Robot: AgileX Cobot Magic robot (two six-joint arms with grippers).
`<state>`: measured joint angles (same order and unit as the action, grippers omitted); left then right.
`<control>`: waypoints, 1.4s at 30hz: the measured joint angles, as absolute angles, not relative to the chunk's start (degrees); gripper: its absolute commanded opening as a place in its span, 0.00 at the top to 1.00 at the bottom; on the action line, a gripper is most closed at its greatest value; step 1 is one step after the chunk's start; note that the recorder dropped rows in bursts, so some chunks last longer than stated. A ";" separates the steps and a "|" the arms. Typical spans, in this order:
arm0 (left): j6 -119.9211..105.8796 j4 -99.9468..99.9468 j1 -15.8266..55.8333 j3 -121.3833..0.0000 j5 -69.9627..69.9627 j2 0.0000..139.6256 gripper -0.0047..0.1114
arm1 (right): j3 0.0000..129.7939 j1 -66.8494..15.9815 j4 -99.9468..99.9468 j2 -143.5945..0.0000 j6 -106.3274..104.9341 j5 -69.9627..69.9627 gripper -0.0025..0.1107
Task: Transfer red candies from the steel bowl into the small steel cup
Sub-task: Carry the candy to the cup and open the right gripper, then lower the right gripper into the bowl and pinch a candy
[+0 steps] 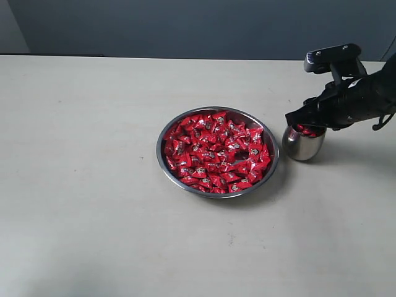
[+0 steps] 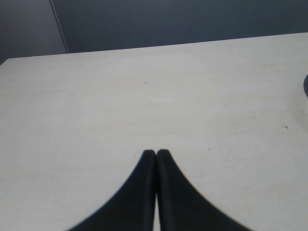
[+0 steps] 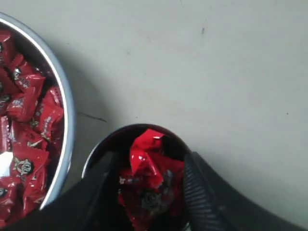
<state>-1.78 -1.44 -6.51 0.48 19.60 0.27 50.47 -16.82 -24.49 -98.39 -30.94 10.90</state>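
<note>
The steel bowl (image 1: pixel 159 152) sits mid-table, filled with many red candies (image 1: pixel 216 151); its rim (image 3: pixel 68 110) and some candies (image 3: pixel 29 108) also show in the right wrist view. The small steel cup (image 1: pixel 303 145) stands just right of the bowl with red candies (image 3: pixel 147 156) inside it. My right gripper (image 1: pixel 297 121) hovers over the cup's mouth (image 3: pixel 94 153). Its fingers stand apart on either side of the candies in the cup, so the gripper (image 3: pixel 150 161) is open. My left gripper (image 2: pixel 156 153) is shut and empty over bare table, out of the exterior view.
The pale tabletop (image 1: pixel 93 124) stretches wide to the left of and in front of the bowl. A dark wall (image 1: pixel 185 25) runs behind the table's far edge. The right arm's black body (image 1: pixel 365 96) reaches in from the right edge.
</note>
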 measured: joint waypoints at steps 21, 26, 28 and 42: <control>-1.78 -1.44 -6.51 0.48 19.60 0.27 0.96 | 57.61 -32.01 -26.97 -101.65 -38.57 21.22 0.61; -1.78 -1.44 -6.51 0.48 19.60 0.27 0.96 | 63.95 -32.10 -27.11 -110.31 -38.57 23.49 0.61; -1.78 -1.44 -6.51 0.48 19.60 0.27 0.96 | 64.88 -32.10 -27.11 -111.95 -38.57 23.60 0.61; -1.78 -1.44 -6.51 0.48 19.60 0.27 0.96 | 67.31 -32.10 -26.49 -117.55 -38.57 22.58 0.88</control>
<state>-1.78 -1.44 -6.51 0.48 19.60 0.27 67.31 -32.10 -26.49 -117.55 -38.57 22.58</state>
